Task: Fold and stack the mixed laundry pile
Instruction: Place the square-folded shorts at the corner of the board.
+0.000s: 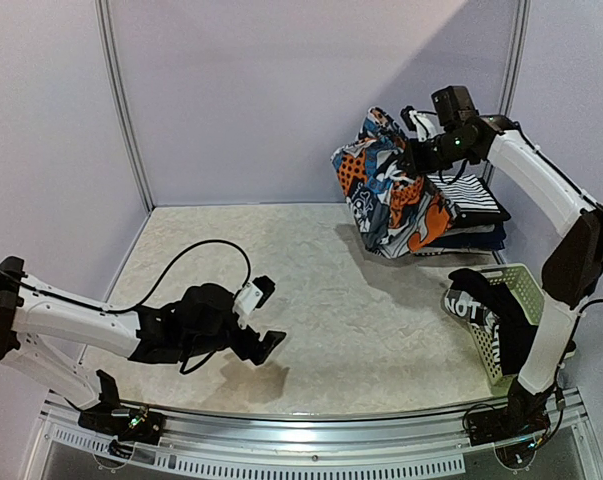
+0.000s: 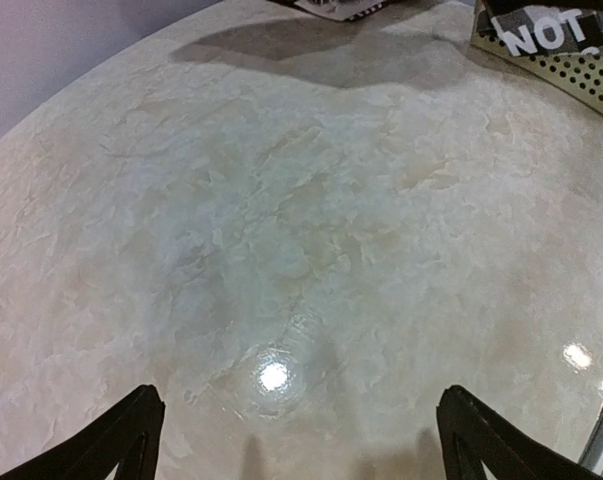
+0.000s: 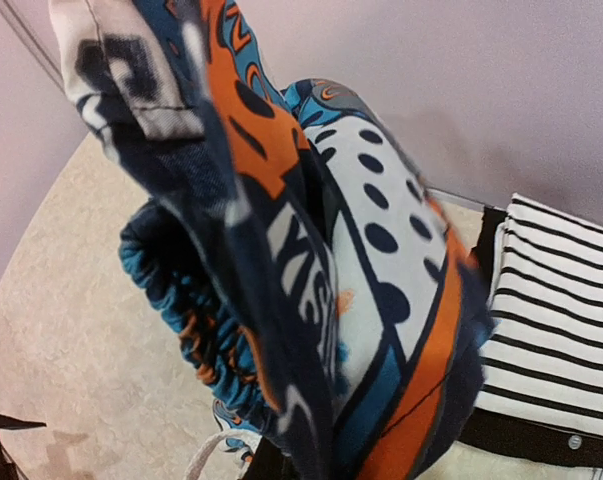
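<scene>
My right gripper (image 1: 418, 160) is shut on the orange, blue, white and black print garment (image 1: 391, 195), which hangs bunched in the air at the back right. In the right wrist view that garment (image 3: 381, 280) fills the middle of the frame and hides the fingers. Just right of it the white garment with thin black stripes (image 1: 474, 197) lies folded on darker folded cloth (image 1: 476, 238); its stripes (image 3: 556, 310) also show in the wrist view. My left gripper (image 1: 268, 314) hovers open over the bare tabletop at the front left, with nothing between its fingers (image 2: 141, 420).
A white lattice basket (image 1: 521, 290) stands at the right edge beside the right arm, with a black garment with white lettering (image 1: 476, 305) draped over its rim. The basket (image 2: 571, 75) shows at the far end of the left wrist view. Walls enclose the marbled table (image 1: 311, 270).
</scene>
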`<act>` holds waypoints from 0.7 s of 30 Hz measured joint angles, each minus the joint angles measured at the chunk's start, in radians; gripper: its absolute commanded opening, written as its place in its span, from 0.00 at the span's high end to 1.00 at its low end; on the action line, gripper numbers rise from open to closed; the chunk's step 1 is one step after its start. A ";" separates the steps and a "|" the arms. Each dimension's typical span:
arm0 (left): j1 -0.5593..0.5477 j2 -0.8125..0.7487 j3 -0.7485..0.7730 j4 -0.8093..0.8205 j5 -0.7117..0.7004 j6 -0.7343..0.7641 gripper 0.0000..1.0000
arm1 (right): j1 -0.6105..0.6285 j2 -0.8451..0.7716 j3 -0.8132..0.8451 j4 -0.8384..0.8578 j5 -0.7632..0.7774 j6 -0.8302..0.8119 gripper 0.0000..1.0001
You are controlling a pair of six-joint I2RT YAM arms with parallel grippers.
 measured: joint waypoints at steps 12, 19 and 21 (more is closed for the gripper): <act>0.001 0.017 -0.011 0.026 0.031 -0.014 0.04 | -0.218 0.035 0.248 -0.130 -0.130 0.027 1.00; 0.001 0.022 -0.011 0.026 0.040 -0.018 0.04 | -0.354 0.129 0.296 -0.145 -0.228 0.032 1.00; 0.001 0.029 -0.011 0.026 0.043 -0.019 0.04 | -0.375 0.171 0.322 -0.154 -0.240 0.032 1.00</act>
